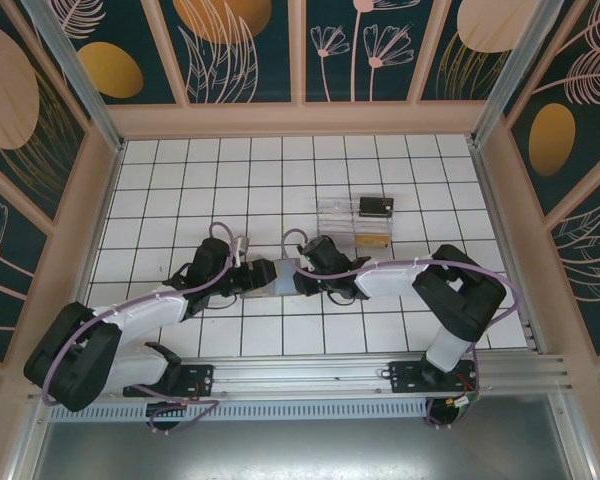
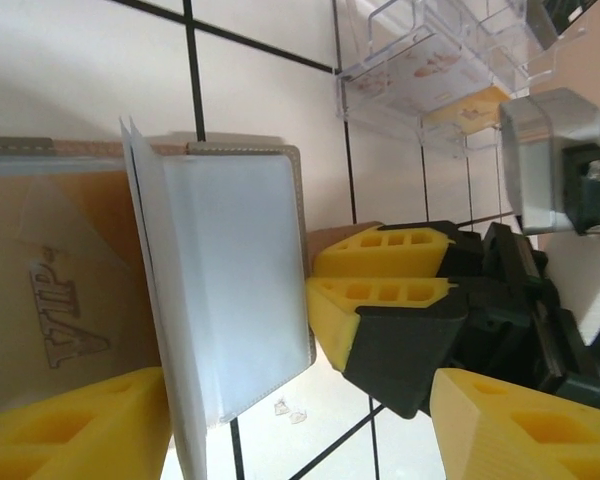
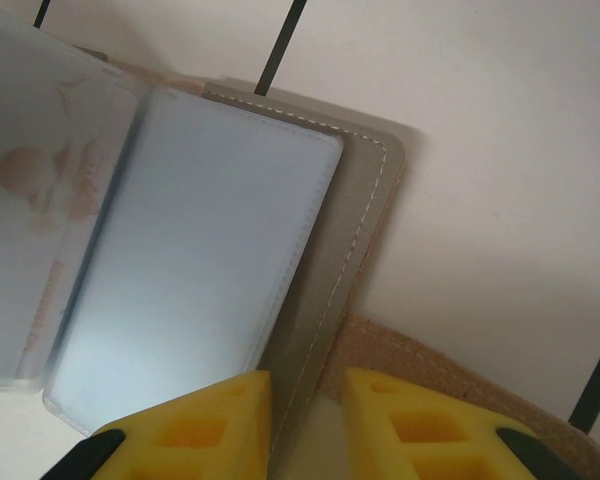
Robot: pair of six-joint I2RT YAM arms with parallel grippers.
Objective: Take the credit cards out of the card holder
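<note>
— Now, where does the card holder point(image 1: 278, 279) lie?

— At the middle of the white tiled table point(image 1: 180, 180), between the two claws, opened with its blue-grey inside up. The right wrist view shows its grey cover, with light stitching along the rim. In the left wrist view a clear sleeve point(image 2: 155, 300) stands up edge-on from the fold.

— How does the right claw point(image 3: 305, 385) stand?

— Part open at one edge of the card holder. The stitched grey cover runs down between its two yellow fingers point(image 3: 195, 430), which leave only a narrow gap. The tan strap tab point(image 3: 440, 365) lies flat on the table just beside them.

— And the left claw point(image 2: 295, 400)?

— Released. Its yellow fingers point(image 2: 70, 430) stand wide apart, one over a panel of the card holder, the other out beyond the right claw. Nothing is pinched between them.

— Where are the credit cards point(image 1: 373, 240)?

— One tan card point(image 2: 70, 300), lettered "VIP", shows through the clear plastic of one panel, inside the card holder. Two more lie in the right part of the clear plastic tray point(image 1: 335, 215), which sits far and right of the card holder, apart from it. The dark card point(image 1: 375, 207) is the farther of the pair and the tan-gold card point(image 1: 372, 241) the nearer.
</note>
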